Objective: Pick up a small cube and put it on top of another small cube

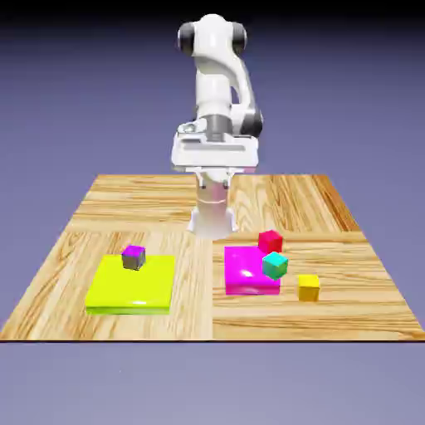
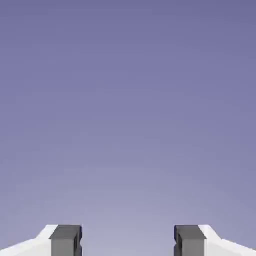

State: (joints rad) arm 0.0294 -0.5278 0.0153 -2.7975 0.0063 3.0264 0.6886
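In the exterior view, the golden-yellow cube [image 1: 308, 288] sits on the wooden tabletop [image 1: 141, 203], toward the near edge on the exterior view's right. It rests flat, one face turned almost squarely to the camera and its top facing up; its sides look equal, so no long axis stands out. The teal cube [image 1: 275, 266] is near it, tilted, at the right-hand side of the magenta slab [image 1: 247, 270], with the red cube [image 1: 271, 241] just behind. On the exterior view's left, a purple cube [image 1: 134, 257] is at the far part of the yellow-green slab [image 1: 132, 284]. The pincer [image 1: 214, 178] hangs above the tabletop, well apart from every cube.

The hand view shows what the exterior view barely does: the fingertips [image 2: 66, 241] stand spread, with nothing between them. Behind is only the blue-violet backdrop [image 2: 128, 110]; the cubes, slabs and tabletop show in the exterior view alone.
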